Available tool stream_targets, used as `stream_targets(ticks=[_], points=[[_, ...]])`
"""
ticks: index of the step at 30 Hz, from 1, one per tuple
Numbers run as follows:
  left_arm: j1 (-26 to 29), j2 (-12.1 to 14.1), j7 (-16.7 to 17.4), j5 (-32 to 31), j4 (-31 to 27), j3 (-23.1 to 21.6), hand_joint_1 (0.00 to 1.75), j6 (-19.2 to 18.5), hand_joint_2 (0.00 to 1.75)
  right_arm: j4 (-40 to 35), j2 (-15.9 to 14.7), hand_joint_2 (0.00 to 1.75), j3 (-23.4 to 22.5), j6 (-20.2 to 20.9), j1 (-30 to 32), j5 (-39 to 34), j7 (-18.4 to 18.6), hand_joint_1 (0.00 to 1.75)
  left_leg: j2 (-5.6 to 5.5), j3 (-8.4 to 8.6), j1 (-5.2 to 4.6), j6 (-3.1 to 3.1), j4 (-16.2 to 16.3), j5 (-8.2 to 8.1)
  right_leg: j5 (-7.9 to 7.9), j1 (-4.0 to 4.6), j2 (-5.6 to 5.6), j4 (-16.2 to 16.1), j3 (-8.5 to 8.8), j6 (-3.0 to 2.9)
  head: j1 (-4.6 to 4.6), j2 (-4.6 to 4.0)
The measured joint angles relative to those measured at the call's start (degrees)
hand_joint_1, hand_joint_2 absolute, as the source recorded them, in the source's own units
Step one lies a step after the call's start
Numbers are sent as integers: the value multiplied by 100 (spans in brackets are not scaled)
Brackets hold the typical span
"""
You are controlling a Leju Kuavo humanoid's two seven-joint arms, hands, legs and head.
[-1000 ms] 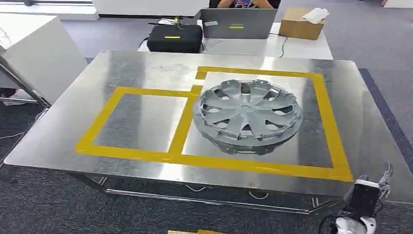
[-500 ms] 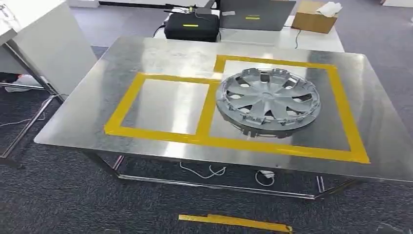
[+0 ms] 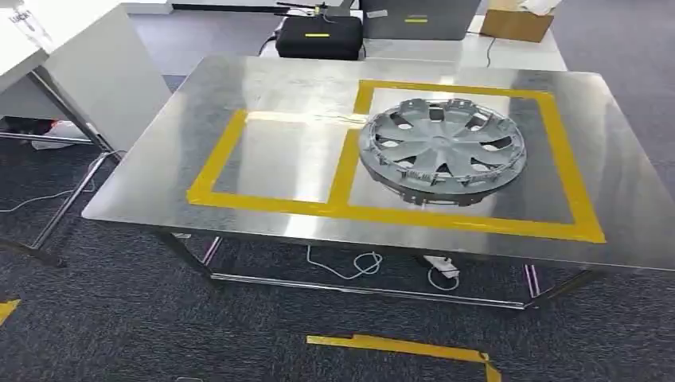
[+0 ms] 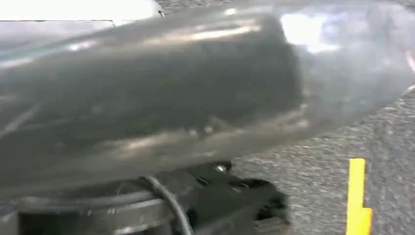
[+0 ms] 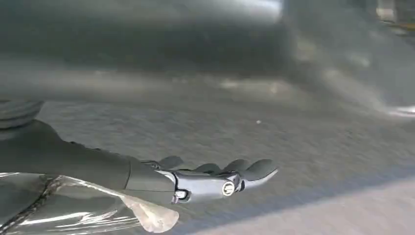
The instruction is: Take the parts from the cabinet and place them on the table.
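Camera has shifted; wheel cover (image 3: 440, 150) lies on table (image 3: 159, 171), well apart from empty, spread right robot hand (image 5: 215, 178).

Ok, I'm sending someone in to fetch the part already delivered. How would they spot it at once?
Find the big shiny metal table marked with two yellow tape boxes. In the larger box, on the side by the black case, lies a round silver-grey hubcap with curved spokes. It is the lone object on the tabletop; the smaller box beside it is bare.
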Motion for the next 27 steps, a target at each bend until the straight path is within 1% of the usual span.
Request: stream_targets(ticks=[1, 2, 3, 4, 5, 6, 7, 8, 9, 10, 11, 12, 13, 14, 15, 16, 17, 18, 19, 20, 21, 22, 23, 24, 25, 26, 27], points=[[-9, -9, 2, -30, -4, 17, 0, 0, 0, 67, -2, 0, -2, 28, -8, 67, 117, 0, -3, 342, 51, -56, -549, 162, 25, -31, 3, 59, -72, 40, -4, 0], [-23, -24, 15, -66, -7, 28, 0, 7, 0, 94, -26, 0, -4, 46, -7, 135, 212, 0, -36, 627, 84, -90, -1019, 66, 47, -32, 8, 111, -135, 82, -24, 0], [-37, -26, 28, -105, -13, 39, 0, 24, 0, 154, -22, 0, -5, 67, -10, 207, 305, 0, -80, 706, 26, -24, -1216, 4, 83, -27, 21, 152, -191, 138, -31, 0], [-37, -26, 35, -120, -15, 44, 0, 31, 0, 197, -20, 0, -4, 85, -19, 249, 369, 0, -52, 630, 27, 44, -1168, 21, 135, -29, 18, 144, -198, 196, -15, 0], [-35, -31, 39, -150, -17, 55, 0, 48, 0, 253, -20, 0, -4, 105, -17, 288, 450, 0, -43, 591, -4, 104, -1146, 46, 202, -38, 31, 115, -218, 247, -31, 0], [-31, -37, 72, -166, -20, 68, 0, 55, 0, 308, -20, 0, -4, 118, -11, 343, 562, 0, -24, 549, -17, 181, -1149, 84, 258, -49, 44, 78, -235, 305, -13, 0], [-25, -44, 101, -175, -20, 83, 0, 63, 0, 352, -20, 0, -4, 127, -2, 376, 638, 0, 31, 486, 27, 297, -1190, 170, 242, -80, 55, 90, -322, 334, -31, 0], [-28, -46, 129, -188, -24, 92, 0, 83, 0, 406, -11, 0, -4, 135, 16, 417, 716, 0, 77, 408, 9, 373, -1186, 228, -8, -80, 33, 211, -392, 331, -7, 0], [-26, -48, 136, -203, -28, 94, 0, 94, 0, 441, -9, 0, -4, 153, 17, 437, 754, 0, 103, 331, -5, 430, -1185, 291, -364, -81, 29, 496, -500, 328, 20, 0], [-23, -50, 138, -208, -31, 98, 0, 94, 0, 468, -7, 0, -4, 173, 11, 441, 782, 0, 145, 246, -26, 445, -1183, 357, -720, -77, 31, 932, -625, 332, 28, 0], [-25, -50, 142, -214, -31, 105, 0, 94, 0, 492, -7, 0, -4, 177, 3, 443, 788, 0, 194, 157, -53, 459, -1178, 421, -966, -67, 30, 1384, -725, 345, 20, 0], [-27, -50, 148, -221, -31, 116, 0, 94, 0, 513, -7, 0, -4, 181, -3, 448, 801, 0, 244, 72, -74, 464, -1168, 482, -1034, -61, 30, 1723, -766, 349, 24, 0], [-28, -52, 153, -221, -31, 127, 0, 94, 0, 533, -7, 0, -4, 184, -2, 454, 817, 0, 294, 2, -86, 464, -1162, 533, -927, -58, 29, 1835, -708, 347, 20, 0], [-25, -52, 155, -221, -31, 135, 0, 94, 0, 551, -7, 0, -4, 184, 3, 461, 841, 0, 353, -74, -92, 460, -1147, 586, -713, -56, 22, 1726, -527, 346, 24, 0], [-26, -52, 162, -221, -31, 142, 0, 92, 0, 564, -7, 0, -4, 186, 4, 474, 852, 0, 409, -142, -93, 449, -1122, 626, -493, -55, -11, 1422, -244, 342, 22, 0], [-28, -57, 171, -221, -31, 144, 0, 87, 0, 570, -7, 0, -4, 186, -6, 481, 880, 0, 455, -199, -93, 426, -1097, 661, -363, -55, -117, 930, 144, 336, 24, 0], [-37, -63, 170, -227, -35, 146, 0, 72, 0, 572, -7, 0, -4, 188, -28, 494, 898, 0, 503, -210, -107, 393, -1064, 686, -407, -49, -349, 419, 538, 319, 24, 0], [-27, -76, 168, -229, -44, 151, 0, 66, 0, 572, -7, 0, -4, 197, -74, 504, 909, 0, 556, -250, -133, 365, -1019, 702, -519, -13, -507, -27, 848, 316, 37, 0], [-28, -74, 170, -232, -44, 159, 0, 61, 0, 574, -7, 0, -4, 201, -111, 513, 915, 0, 636, -264, -136, 321, -1001, 746, -592, 7, -458, -119, 819, 262, 11, 0], [-44, -74, 168, -243, -46, 170, 0, 53, 0, 579, -2, 0, 0, 201, -114, 515, 917, 0, 706, -288, -129, 299, -999, 777, -612, 16, -389, -128, 735, 236, 26, 0], [-59, -79, 168, -247, -48, 175, 0, 42, 0, 583, -2, 0, 0, 201, -77, 524, 944, 0, 768, -284, -116, 261, -1011, 808, -601, 25, -332, -105, 693, 194, 11, 0], [-55, -76, 166, -262, -55, 177, 0, 9, 0, 590, -2, 0, -2, 201, -22, 533, 957, 0, 828, -285, -115, 218, -1006, 813, -551, 20, -276, -129, 674, 119, 28, 0], [-53, -70, 157, -269, -57, 181, 0, -7, 0, 599, 13, 0, -2, 201, -4, 544, 968, 0, 563, -316, -69, 159, -917, 664, -504, 2, -244, -131, 630, 81, 11, 0], [-39, -70, 142, -280, -57, 184, 0, -15, 0, 607, 22, 0, -7, 201, -4, 553, 994, 0, 290, -379, -63, 135, -666, 341, -456, -1, -186, -130, 575, 39, 2, 0], [-23, -70, 135, -282, -59, 186, 0, -31, 0, 612, 22, 0, -7, 203, -21, 564, 996, 0, 154, -485, -62, 123, -285, 18, -407, 4, -124, -129, 518, 4, -2, 0], [-5, -61, 131, -282, -59, 188, 0, -35, 0, 614, 22, 0, -7, 203, -42, 575, 1000, 0, 76, -602, -65, 122, 166, -257, -352, 17, -44, -125, 451, -16, -9, 0], [5, -55, 127, -284, -59, 188, 0, -44, 0, 616, 22, 0, -7, 203, -50, 577, 1000, 0, 43, -668, -70, 132, 519, -394, -301, 39, 39, -119, 388, -22, -9, 0]])
